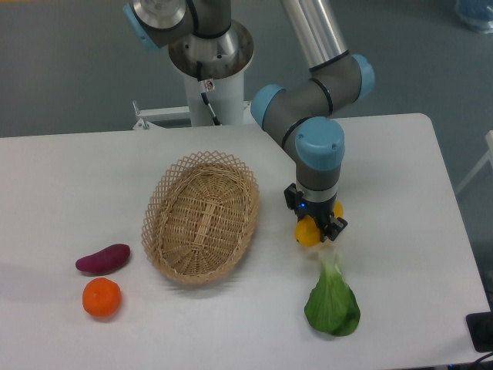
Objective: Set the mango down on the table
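Note:
The mango [307, 233] is a yellow fruit, mostly hidden by the black fingers of my gripper [314, 228], which is shut on it. It hangs low over the white table [400, 200], right of the wicker basket and just above the leafy green's stalk. I cannot tell whether the mango touches the tabletop.
An oval wicker basket [202, 216] lies left of the gripper. A bok choy [332, 301] lies just in front of it. A purple sweet potato [102, 258] and an orange tangerine [102, 297] sit at the front left. The robot base [208, 54] stands at the back.

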`<state>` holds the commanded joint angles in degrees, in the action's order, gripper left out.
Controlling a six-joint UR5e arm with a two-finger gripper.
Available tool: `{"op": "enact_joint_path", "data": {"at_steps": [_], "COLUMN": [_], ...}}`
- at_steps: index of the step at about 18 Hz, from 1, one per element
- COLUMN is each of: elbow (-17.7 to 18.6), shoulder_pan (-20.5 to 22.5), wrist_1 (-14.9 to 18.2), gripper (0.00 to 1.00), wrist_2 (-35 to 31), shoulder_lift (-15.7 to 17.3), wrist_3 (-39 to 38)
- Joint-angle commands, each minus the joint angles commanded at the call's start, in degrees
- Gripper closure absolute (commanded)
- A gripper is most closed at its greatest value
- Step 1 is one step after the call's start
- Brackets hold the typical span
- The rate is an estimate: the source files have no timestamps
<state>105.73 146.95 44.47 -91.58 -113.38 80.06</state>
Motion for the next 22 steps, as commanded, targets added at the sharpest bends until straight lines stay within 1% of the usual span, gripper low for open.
{"op": "enact_joint_path", "data": {"at_steps": [1,2,3,4,6,10,12,15,17,19,20,22], "elbow": [0.3,0.4,0.4,0.4,0.4,-0.3,-1.1,-1.2,-3.8,-5.4,-6.2,-8.7], "shoulder_pan": [0.0,0.0,0.0,0.0,0.0,0.0,0.2,0.2,0.5,1.7,2.0,2.3], "wrist_1": [0.0,0.0,0.0,-0.1,-0.1,-0.1,-0.1,-0.1,0.4,2.2,3.6,8.0], "gripper": [0.21,0.20,0.14,0.13,0.00,0.00,0.00,0.00,0.00,0.00,0.00,0.00], "wrist_2": [0.0,-0.1,-0.1,0.0,0.0,0.5,1.1,0.6,-0.1,0.0,0.0,0.1], "shoulder_lift": [0.0,0.0,0.0,0.0,0.1,0.5,1.5,1.5,1.3,1.5,1.5,1.4], "wrist_3": [0.5,0.8,0.8,0.8,0.6,-0.3,-2.5,-4.1,-3.9,-3.7,-3.6,-3.6]}}
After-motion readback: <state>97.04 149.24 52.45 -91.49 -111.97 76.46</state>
